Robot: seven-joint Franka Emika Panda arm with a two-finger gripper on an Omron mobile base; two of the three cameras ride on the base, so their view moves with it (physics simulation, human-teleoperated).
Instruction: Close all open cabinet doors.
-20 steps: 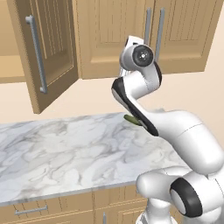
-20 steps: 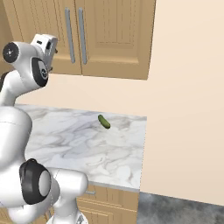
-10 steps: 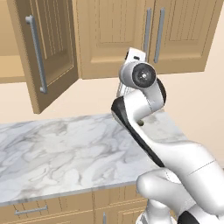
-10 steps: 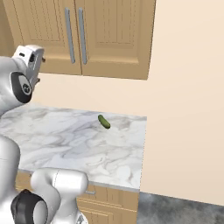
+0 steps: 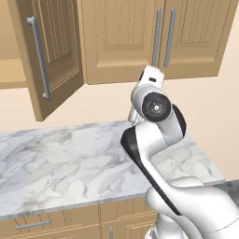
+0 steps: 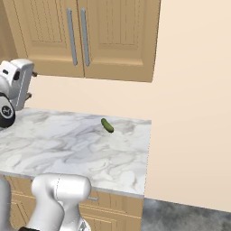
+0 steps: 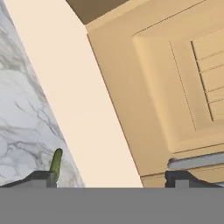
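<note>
Cabinet doors of light-tan wood, with grooved panels and long grey bar handles, hang on the wall above the white-grey marble counter [image 5: 60, 154]. From the left base camera I see one door at the far left [image 5: 49, 51] standing open, swung out toward me, with its handle near the free edge and the light-tan inside of the cabinet beside it. The wide door next to it [image 5: 119, 39] and the narrower one to its right [image 5: 196, 35] look flush with the frame, so I judge them already shut. The same shut pair appears in the right base camera.

So the work is not finished: as far as I can see, one door is left to push closed. I cannot see further left, so more open doors may exist.

My gripper [image 7: 111, 177] is raised in front of the shut doors, well apart from the open one. Its two dark tips stand wide apart and hold nothing. A small green pickle-like vegetable [image 6: 107, 125] lies on the counter near the wall.
</note>
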